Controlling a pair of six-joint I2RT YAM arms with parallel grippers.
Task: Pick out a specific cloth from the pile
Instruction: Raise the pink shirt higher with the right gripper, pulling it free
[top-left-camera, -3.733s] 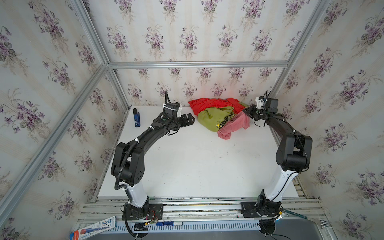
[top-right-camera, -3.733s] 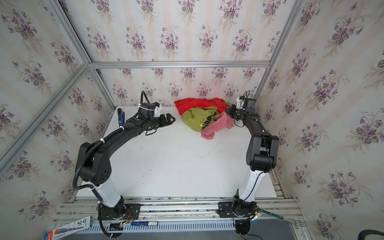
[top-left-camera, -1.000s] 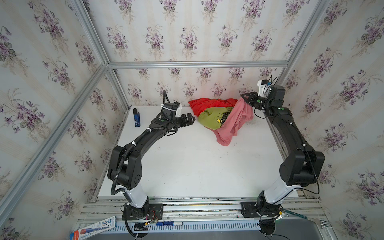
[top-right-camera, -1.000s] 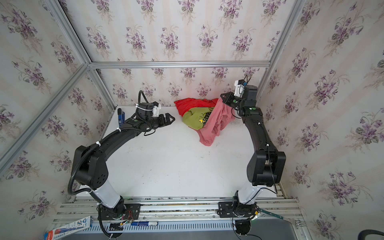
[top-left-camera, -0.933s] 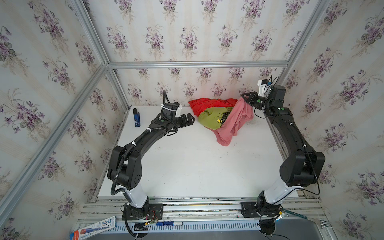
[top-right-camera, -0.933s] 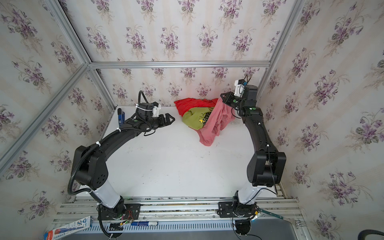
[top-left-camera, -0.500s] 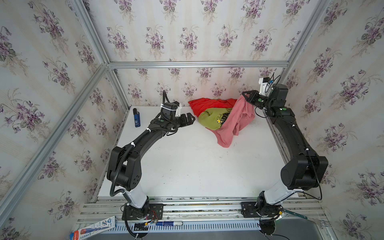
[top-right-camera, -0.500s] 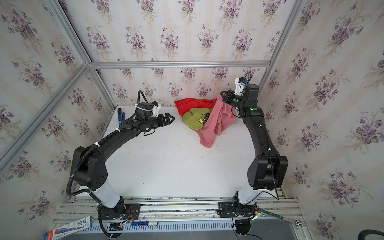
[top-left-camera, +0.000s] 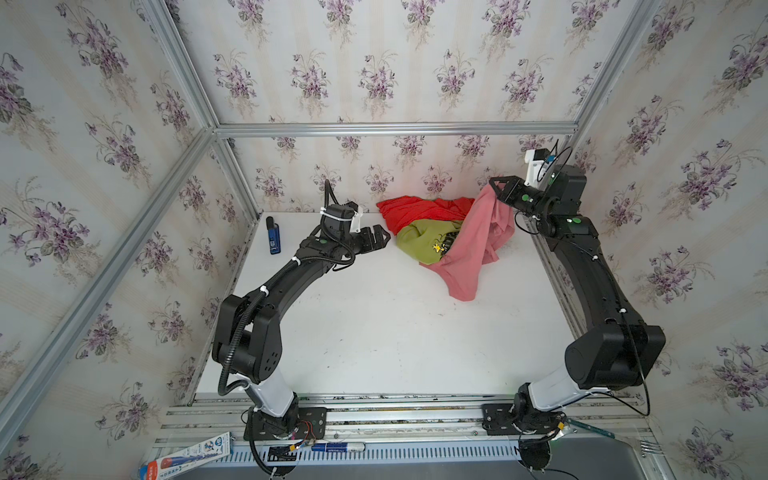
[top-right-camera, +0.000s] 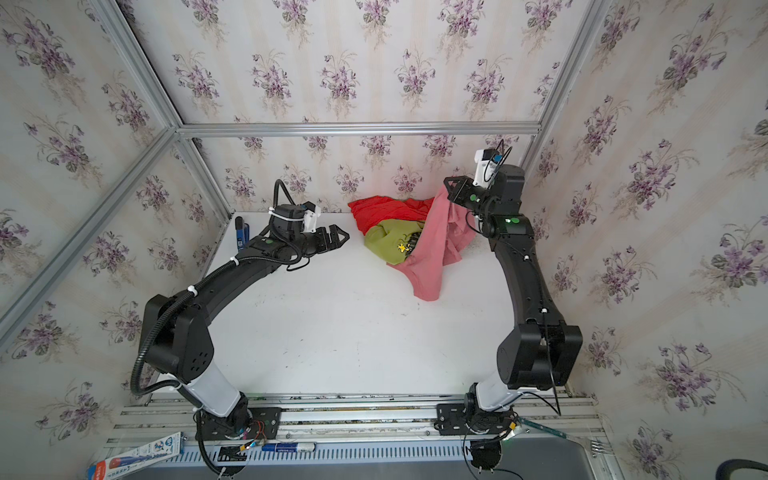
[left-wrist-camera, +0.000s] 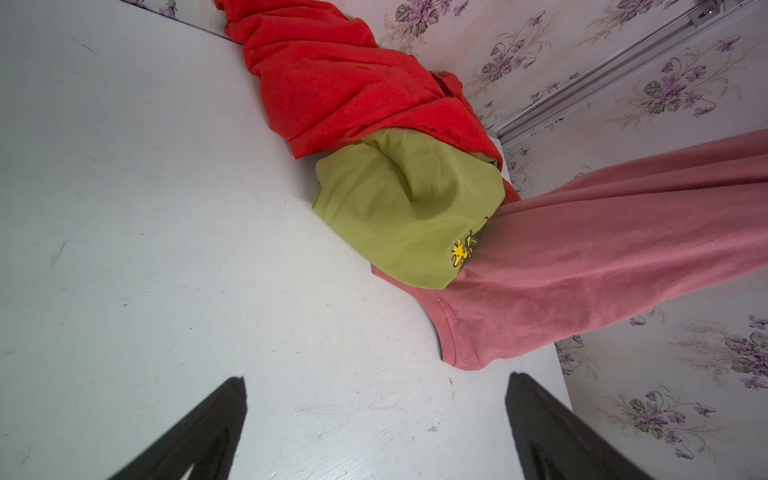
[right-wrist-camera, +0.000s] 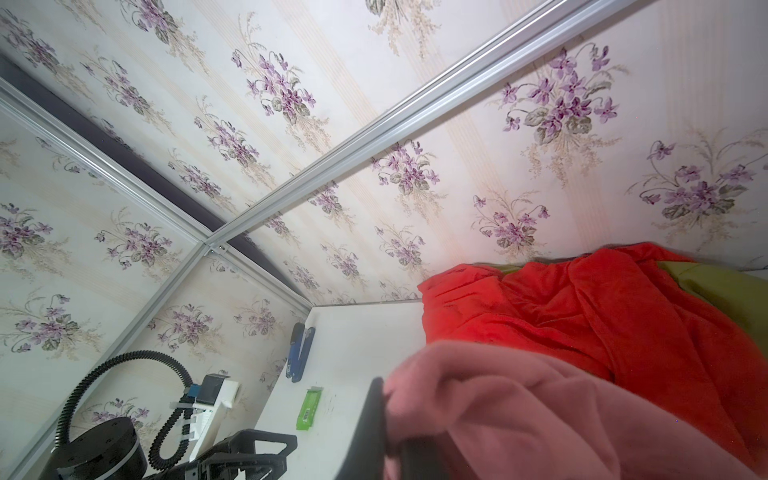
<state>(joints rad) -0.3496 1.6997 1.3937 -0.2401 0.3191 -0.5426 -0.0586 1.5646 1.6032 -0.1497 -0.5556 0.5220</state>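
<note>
The pile lies against the back wall: a bright red cloth and an olive-green one with a yellow-black print. The salmon-pink cloth hangs stretched from my raised right gripper, which is shut on its upper end; its lower end rests on the white table and overlaps the olive one. My left gripper hovers open left of the pile, nothing between its fingers.
A blue stapler-like object stands at the back left by the wall. A small green packet lies on the table near it. Flowered walls with aluminium rails close in the back and both sides.
My right gripper has risen a little more with the pink cloth, drawing it further up off the pile. The left arm has stayed in place.
</note>
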